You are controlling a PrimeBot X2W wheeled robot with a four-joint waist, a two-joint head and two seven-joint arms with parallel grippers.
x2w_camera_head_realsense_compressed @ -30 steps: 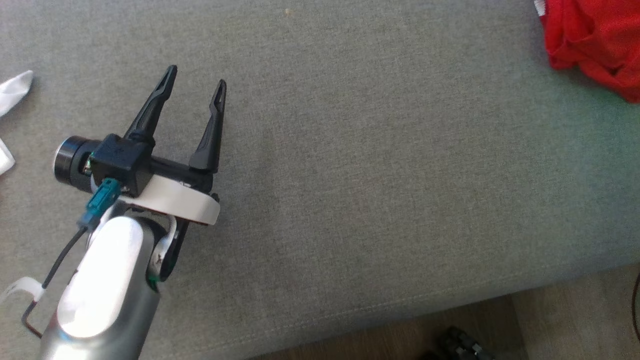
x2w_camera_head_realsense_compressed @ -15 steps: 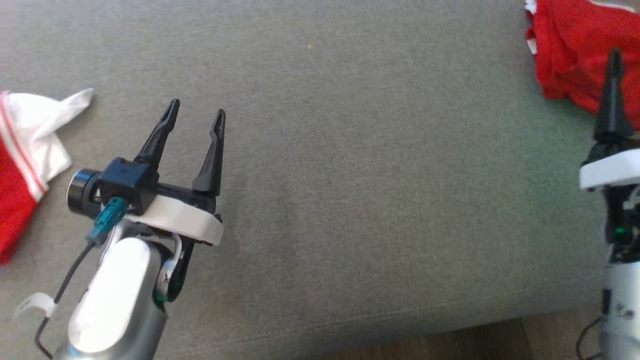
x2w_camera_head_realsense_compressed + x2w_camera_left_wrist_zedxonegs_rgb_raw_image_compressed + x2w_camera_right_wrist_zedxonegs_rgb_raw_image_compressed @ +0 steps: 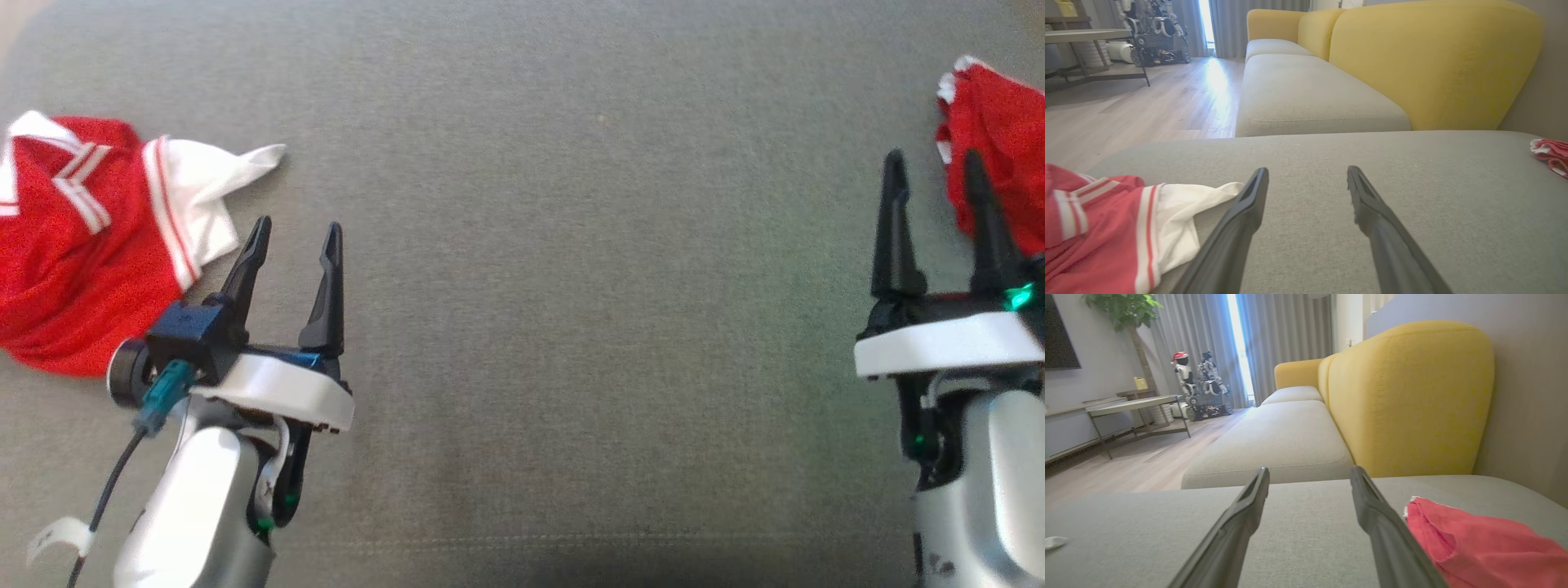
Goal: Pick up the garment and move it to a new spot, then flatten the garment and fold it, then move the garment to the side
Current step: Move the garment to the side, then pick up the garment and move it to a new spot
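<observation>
Red-and-white jersey [image 3: 82, 245] lies crumpled at the left edge of the grey seat cushion [image 3: 571, 286], white sleeve pointing toward the cushion's middle. V-shaped white stripes show on the red part. In the left wrist view the jersey [image 3: 1098, 228] sits low left, its sleeve just beside the left finger. I cannot tell if they touch.

Second piece, a plain red garment [image 3: 996, 147] with a bit of white trim, is bunched at the right edge of the cushion, well apart from the jersey. It is also seen far right in the left wrist view [image 3: 1551, 153] and low right in the right wrist view [image 3: 1474, 547].

Left tool [image 3: 296, 224] is over the cushion near the jersey, fingers spread, nothing between them [image 3: 1307, 171]. Right tool [image 3: 933, 159] is at the right edge, fingers spread and empty [image 3: 1310, 470]. The red garment lies just outside its right finger, not between the two.

The middle of the cushion between the tools is bare grey fabric. Yellow backrest [image 3: 1433, 65] rises behind the cushion, with wooden floor [image 3: 1147, 110] beyond the left edge.
</observation>
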